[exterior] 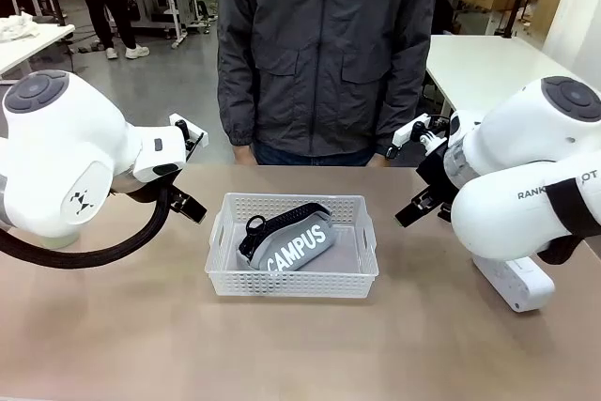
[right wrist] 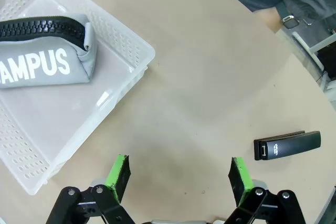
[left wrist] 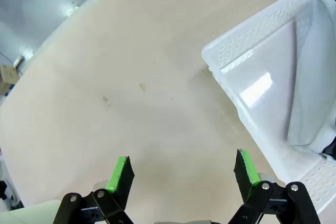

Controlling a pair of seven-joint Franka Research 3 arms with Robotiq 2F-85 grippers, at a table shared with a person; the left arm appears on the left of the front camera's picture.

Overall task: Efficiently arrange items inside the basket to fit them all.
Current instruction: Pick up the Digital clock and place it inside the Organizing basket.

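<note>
Wrist views: left tool [left wrist: 182,167], right tool [right wrist: 179,170] gape empty.

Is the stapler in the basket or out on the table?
Out. The black stapler lies flat on the table, apart from the basket, which holds the grey pouch.

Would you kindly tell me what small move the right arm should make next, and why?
Probably shift the open right gripper toward the black stapler: it lies on the table outside the basket, nearby, while the pouch is already inside.
</note>
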